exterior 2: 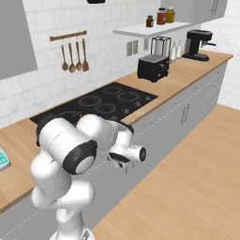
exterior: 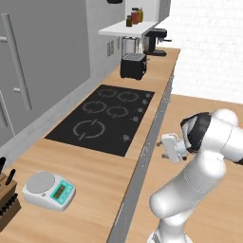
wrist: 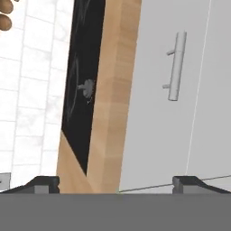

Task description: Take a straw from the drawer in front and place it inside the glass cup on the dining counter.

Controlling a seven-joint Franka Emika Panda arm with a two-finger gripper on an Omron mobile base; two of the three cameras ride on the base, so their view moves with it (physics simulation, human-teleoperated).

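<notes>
My gripper [exterior: 164,153] hangs in front of the row of light grey cabinet fronts below the wood worktop, a short way off them. It is open, both dark fingertips [wrist: 45,182] spread wide with nothing between them. In the rolled hand view a flat grey drawer front [wrist: 153,117] with a slim bar handle [wrist: 176,65] lies ahead and is closed. From the right base view the gripper [exterior 2: 121,161] points at those fronts [exterior 2: 154,126]. The straw is hidden. The glass cup and the dining counter are out of view.
The wood worktop [exterior: 156,90] carries a black cooktop [exterior: 102,118], a black toaster [exterior: 133,65], a coffee machine [exterior: 155,42], a white scale [exterior: 49,190] and a knife block [exterior: 7,201]. Wooden spoons [exterior 2: 72,56] hang on the tiled wall. Bare wood floor [exterior 2: 187,187] lies to the right.
</notes>
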